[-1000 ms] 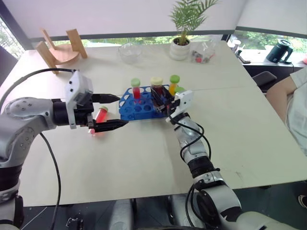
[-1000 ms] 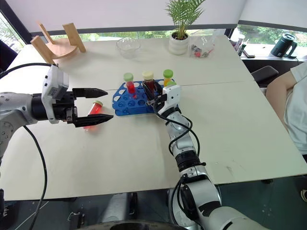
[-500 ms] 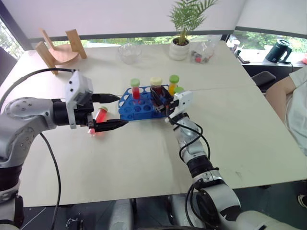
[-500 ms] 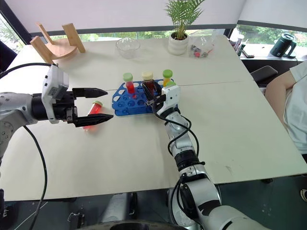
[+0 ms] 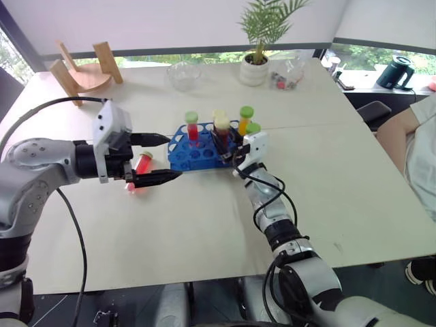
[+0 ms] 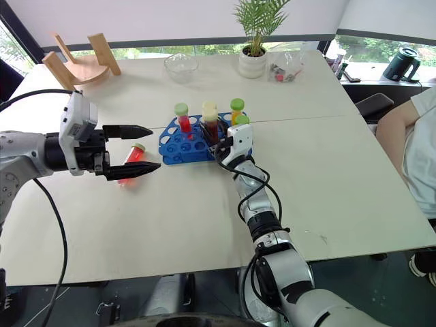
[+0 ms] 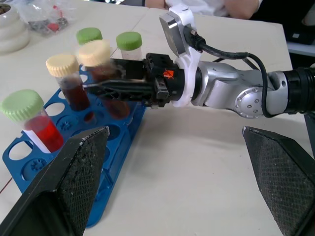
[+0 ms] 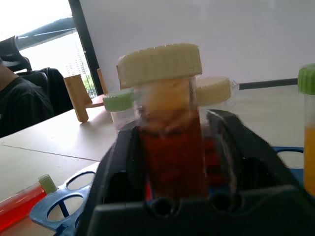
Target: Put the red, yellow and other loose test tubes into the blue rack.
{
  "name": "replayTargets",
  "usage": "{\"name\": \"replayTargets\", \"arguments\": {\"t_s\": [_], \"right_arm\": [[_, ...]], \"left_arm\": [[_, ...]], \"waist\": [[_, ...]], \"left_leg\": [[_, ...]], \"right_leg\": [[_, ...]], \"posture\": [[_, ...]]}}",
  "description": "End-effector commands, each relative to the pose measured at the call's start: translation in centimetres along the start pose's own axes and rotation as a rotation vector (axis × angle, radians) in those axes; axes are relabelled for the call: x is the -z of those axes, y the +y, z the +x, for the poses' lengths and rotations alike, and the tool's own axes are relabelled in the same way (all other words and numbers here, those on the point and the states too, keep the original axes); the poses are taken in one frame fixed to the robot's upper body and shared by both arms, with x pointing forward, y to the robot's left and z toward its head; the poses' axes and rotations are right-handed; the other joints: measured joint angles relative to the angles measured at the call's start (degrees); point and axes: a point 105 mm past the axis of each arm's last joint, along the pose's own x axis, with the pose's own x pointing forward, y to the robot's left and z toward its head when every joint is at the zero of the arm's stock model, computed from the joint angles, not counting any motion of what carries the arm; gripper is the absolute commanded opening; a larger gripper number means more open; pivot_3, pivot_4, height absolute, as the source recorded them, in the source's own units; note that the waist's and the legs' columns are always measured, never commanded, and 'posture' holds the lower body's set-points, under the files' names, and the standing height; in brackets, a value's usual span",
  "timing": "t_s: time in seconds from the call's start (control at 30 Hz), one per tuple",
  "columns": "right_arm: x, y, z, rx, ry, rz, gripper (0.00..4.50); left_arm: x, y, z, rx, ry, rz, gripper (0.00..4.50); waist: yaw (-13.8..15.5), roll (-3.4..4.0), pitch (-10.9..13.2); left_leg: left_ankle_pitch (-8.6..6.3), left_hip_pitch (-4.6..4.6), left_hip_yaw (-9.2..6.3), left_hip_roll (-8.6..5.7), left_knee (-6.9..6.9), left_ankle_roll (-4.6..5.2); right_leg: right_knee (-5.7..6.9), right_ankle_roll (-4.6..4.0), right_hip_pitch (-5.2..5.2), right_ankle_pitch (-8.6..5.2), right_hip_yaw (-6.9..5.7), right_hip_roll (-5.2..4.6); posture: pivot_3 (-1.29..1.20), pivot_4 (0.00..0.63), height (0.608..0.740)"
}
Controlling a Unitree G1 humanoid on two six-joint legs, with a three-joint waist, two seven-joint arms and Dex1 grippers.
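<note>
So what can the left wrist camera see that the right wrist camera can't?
Left wrist view, not the right wrist one: the silver arm behind the right gripper, and a white pot in the corner.

Right wrist view, not the left wrist one: the wooden stand near the window, and a loose red tube lying beside the rack.

Both: the blue rack and the maroon tube with the cream cap at the right gripper.
</note>
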Motion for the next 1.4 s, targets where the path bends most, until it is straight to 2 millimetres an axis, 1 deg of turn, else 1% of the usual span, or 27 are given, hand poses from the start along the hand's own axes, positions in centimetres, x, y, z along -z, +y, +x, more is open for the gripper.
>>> {"name": "replayTargets", "arguments": {"t_s": [0.03,0.07,0.17,0.33,0.4,0.47,0.53,0.6,0.67,0.77,0.9,0.93,1.03,1.23,1.3,1.33,1.4], "right_arm": [[-1.1,0.3,-0.6,-0.027,-0.031,-0.037,3.87],[-1.2,0.3,-1.2,-0.038,-0.020,-0.042,4.46],[-2.2,0.6,-3.0,-0.094,0.011,-0.056,4.46],[-4.9,2.0,-5.6,-0.269,0.103,-0.045,4.46],[-6.0,2.5,-6.4,-0.346,0.143,-0.050,4.46],[-7.2,2.9,-7.4,-0.454,0.190,-0.085,4.46],[-8.7,3.0,-8.2,-0.557,0.225,-0.137,4.46],[-10.0,2.9,-8.9,-0.667,0.261,-0.197,4.46],[-11.1,2.4,-9.4,-0.764,0.293,-0.281,4.46],[-12.3,1.6,-10.0,-0.871,0.341,-0.387,4.46],[-14.4,0.6,-10.3,-0.985,0.352,-0.508,4.46],[-14.8,0.4,-10.3,-1.000,0.356,-0.535,4.46],[-15.4,0.2,-10.2,-1.016,0.357,-0.553,4.46],[-15.7,0.2,-10.3,-1.010,0.360,-0.565,4.46],[-15.7,0.1,-10.4,-1.002,0.367,-0.570,4.50],[-15.7,0.1,-10.4,-0.999,0.368,-0.573,4.50],[-15.8,0.0,-10.4,-0.989,0.369,-0.573,4.50]], "left_arm": [[-0.9,0.3,-0.5,-0.031,-0.012,0.035,4.50],[-0.8,0.3,-0.5,-0.039,-0.008,0.030,4.50],[-0.7,0.8,-0.7,-0.079,0.000,0.013,4.50],[0.7,2.8,-0.9,-0.207,0.101,0.018,4.50],[1.4,4.1,-1.0,-0.281,0.148,-0.012,4.50],[1.9,5.7,-1.1,-0.355,0.191,-0.046,4.50],[2.6,7.2,-1.3,-0.432,0.246,-0.112,4.50],[3.8,8.0,-1.2,-0.465,0.324,-0.176,4.50],[5.2,8.7,-1.0,-0.502,0.389,-0.278,4.50],[7.0,9.2,-0.5,-0.525,0.475,-0.410,4.50],[8.2,9.8,0.4,-0.551,0.577,-0.535,4.50],[8.4,10.0,0.4,-0.571,0.598,-0.576,4.50],[9.3,10.0,0.7,-0.582,0.658,-0.609,4.50],[10.4,10.3,2.0,-0.590,0.655,-0.648,4.50],[10.5,10.3,2.1,-0.594,0.655,-0.657,3.94],[10.6,10.3,2.1,-0.596,0.655,-0.658,3.57],[10.7,10.4,2.1,-0.605,0.651,-0.665,2.61]], "waist": [[-0.06,0.01,0.00],[-0.07,0.01,0.01],[0.12,0.02,0.02],[0.07,0.01,0.01],[0.13,0.01,0.01],[0.33,-0.01,0.00],[0.58,-0.02,0.01],[1.06,-0.02,0.04],[1.31,-0.05,0.03],[1.47,-0.07,0.03],[1.55,-0.34,0.21],[1.56,-0.40,0.27],[1.48,-0.49,0.32],[1.56,-0.52,0.35],[1.57,-0.52,0.34],[1.57,-0.51,0.34],[1.59,-0.51,0.34]], "left_leg": [[0.00,-0.01,0.00,0.00,-0.01,0.00],[0.00,-0.02,0.01,0.00,-0.01,0.00],[0.00,-0.03,-0.01,0.00,-0.01,0.00],[0.00,-0.02,0.00,-0.01,0.02,0.00],[0.00,0.01,-0.02,0.02,0.02,0.00],[0.00,0.01,-0.03,0.03,0.03,0.00],[0.00,0.01,-0.03,0.03,0.05,0.01],[-0.01,-0.01,-0.02,0.02,0.09,0.01],[-0.01,-0.02,0.00,0.01,0.08,0.02],[-0.02,-0.02,-0.02,0.02,0.06,0.04],[-0.03,-0.09,-0.04,0.02,0.09,0.06],[-0.03,-0.11,-0.04,0.01,0.11,0.05],[-0.03,-0.11,-0.04,0.01,0.10,0.05],[-0.03,-0.13,-0.03,0.02,0.11,0.05],[-0.03,-0.11,-0.02,0.00,0.14,0.05],[-0.03,-0.11,-0.02,0.00,0.15,0.05],[-0.03,-0.11,-0.02,0.00,0.16,0.05]], "right_leg": [[-0.01,0.00,0.00,0.00,0.00,0.00],[-0.01,0.00,-0.01,0.00,0.01,0.00],[-0.01,0.00,-0.02,0.00,0.00,0.00],[-0.01,0.00,-0.01,0.00,0.01,0.00],[0.01,-0.02,-0.01,0.01,0.01,0.08],[0.02,-0.02,-0.01,0.01,0.00,0.11],[0.01,-0.02,0.01,0.01,0.00,0.11],[-0.01,-0.02,0.01,0.01,0.00,0.11],[-0.05,-0.02,0.00,0.01,0.01,0.12],[-0.07,-0.02,0.01,0.01,-0.01,0.14],[-0.13,-0.01,-0.01,0.01,-0.03,0.14],[-0.13,0.00,-0.02,0.01,-0.03,0.13],[-0.14,0.00,-0.02,0.01,-0.04,0.12],[-0.12,-0.01,-0.05,0.01,-0.03,0.11],[-0.10,0.00,-0.03,0.01,-0.02,0.07],[-0.09,0.00,-0.03,0.01,-0.03,0.07],[-0.08,0.00,-0.03,0.01,-0.03,0.07]], "posture": [[0.00,0.150,0.740],[0.00,0.150,0.740],[0.00,0.150,0.740],[0.00,0.150,0.740],[0.00,0.150,0.740],[0.00,0.150,0.740],[0.00,0.150,0.740],[0.00,0.150,0.740],[0.00,0.150,0.740],[0.00,0.150,0.740],[0.00,0.150,0.740],[0.00,0.150,0.740],[0.00,0.150,0.740],[0.00,0.150,0.740],[0.00,0.150,0.740],[0.00,0.150,0.740],[0.00,0.150,0.740]]}}
